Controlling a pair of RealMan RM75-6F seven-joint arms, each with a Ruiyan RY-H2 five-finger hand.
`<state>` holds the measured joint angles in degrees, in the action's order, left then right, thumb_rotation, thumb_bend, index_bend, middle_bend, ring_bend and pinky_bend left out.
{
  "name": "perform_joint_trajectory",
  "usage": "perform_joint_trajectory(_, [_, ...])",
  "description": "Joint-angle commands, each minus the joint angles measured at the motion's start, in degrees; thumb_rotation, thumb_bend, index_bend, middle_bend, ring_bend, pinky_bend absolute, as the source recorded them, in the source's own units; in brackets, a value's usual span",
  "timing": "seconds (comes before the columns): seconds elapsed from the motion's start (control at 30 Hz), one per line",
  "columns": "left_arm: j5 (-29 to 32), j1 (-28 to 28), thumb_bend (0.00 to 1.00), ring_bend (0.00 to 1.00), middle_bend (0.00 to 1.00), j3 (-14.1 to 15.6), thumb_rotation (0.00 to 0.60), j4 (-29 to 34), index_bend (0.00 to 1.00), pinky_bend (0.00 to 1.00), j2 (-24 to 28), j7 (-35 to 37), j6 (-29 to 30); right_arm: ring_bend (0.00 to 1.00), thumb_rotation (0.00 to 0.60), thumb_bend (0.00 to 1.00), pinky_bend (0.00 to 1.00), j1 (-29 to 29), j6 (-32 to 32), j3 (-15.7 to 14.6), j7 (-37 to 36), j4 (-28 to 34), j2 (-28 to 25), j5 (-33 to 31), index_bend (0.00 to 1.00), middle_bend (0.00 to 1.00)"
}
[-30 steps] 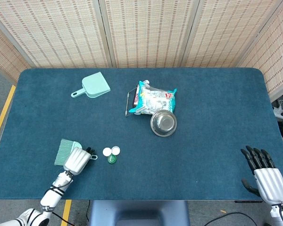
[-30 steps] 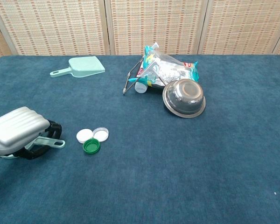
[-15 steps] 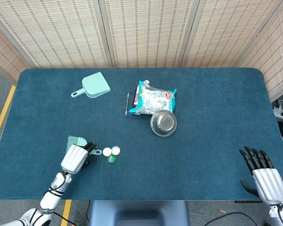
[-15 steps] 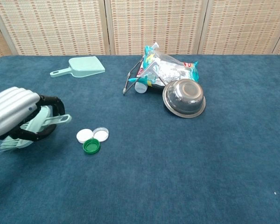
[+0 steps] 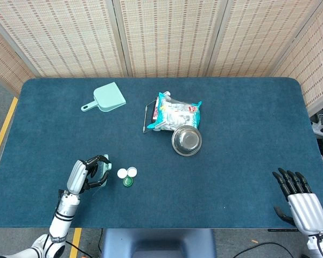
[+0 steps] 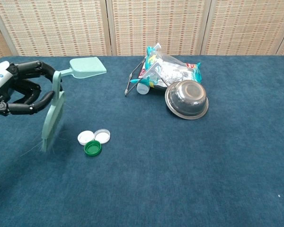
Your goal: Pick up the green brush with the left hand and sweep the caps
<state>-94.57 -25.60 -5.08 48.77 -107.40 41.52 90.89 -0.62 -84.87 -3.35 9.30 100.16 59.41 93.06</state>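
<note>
A: Left hand point(image 6: 12, 90)?
B: Raised above the table point(image 6: 189, 179) at the near left, dark fingers point(image 6: 35, 101) curled round the handle of the green brush point(image 6: 52, 118). Brush hanging upright, bristles down, tips at or just over the cloth; cannot tell which.

A: And from the head view?
B: Same hand point(image 5: 85, 174) at about 8 o'clock of the table's middle, brush point(image 5: 104, 171) mostly hidden behind the fingers, only a sliver of green showing.

A: Caps?
B: Three, clustered together just to the brush's 3 o'clock: white cap point(image 6: 85, 137), clear cap point(image 6: 102, 135) touching it at 3 o'clock, green cap point(image 6: 93, 148) touching at their 6 o'clock. Near the bristles but apart from them.

A: Right hand?
B: Seen only from the head view point(image 5: 299, 196), at the table's near right edge, around 4 o'clock. Fingers straight and spread, holding nothing.

A: Anything else lying about?
B: Pale green dustpan point(image 6: 83, 67) at 11 o'clock, far left. Near the middle, a crinkled snack bag point(image 6: 173, 71) with metal tongs point(image 6: 132, 78) against its left side, and a steel bowl point(image 6: 187, 98) tipped up at the bag's 5 o'clock, touching it.
</note>
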Motion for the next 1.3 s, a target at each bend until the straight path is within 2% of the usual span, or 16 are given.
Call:
perform_joint_trajectory(0.03, [0.55,-0.84,0.75,0.85,0.91,0.33,0.600,-1.54,0.79,1.00,-1.41,1.15,-1.74,0.00,0.600,0.21,0.00,0.02,0.03,0.00,-0.10,-0.03,-0.04,0.01,0.00,0.00])
perform_joint_trajectory(0.4, [-0.80,-2.73,0.75,0.85,0.91,2.98,0.600,-2.69,0.79,1.00,-5.16,1.68,-4.83,0.00,0.600,0.21,0.00,0.16,0.34,0.03,-0.45,0.01,-0.13,-0.09,0.00,0.00])
perform_joint_trajectory(0.93, [-3.58,-9.07,0.75,0.85,0.91,3.70,0.600,0.73,0.80,1.00,-13.62,-2.31,-8.80,0.00,0.600,0.21,0.00,0.57,0.87,0.20,-3.39,0.10,-1.41,-0.66,0.00,0.00])
perform_joint_trajectory(1.13, [-5.04,-10.39,0.75,0.85,0.91,2.81,0.600,0.02,0.79,1.00,-15.54,-3.69,-5.68,0.00,0.600,0.21,0.00,0.61,0.86,0.28,-4.94,-0.32,-2.02,-0.88,0.00,0.00])
perform_joint_trajectory(1.3, [-6.98,-11.10,0.75,0.85,0.91,0.79,0.600,2.21,0.80,1.00,-11.23,-8.37,0.00,0.00,0.600,0.21,0.00,0.56,0.84,0.24,-5.34,-0.42,-2.26,-0.97,0.00,0.00])
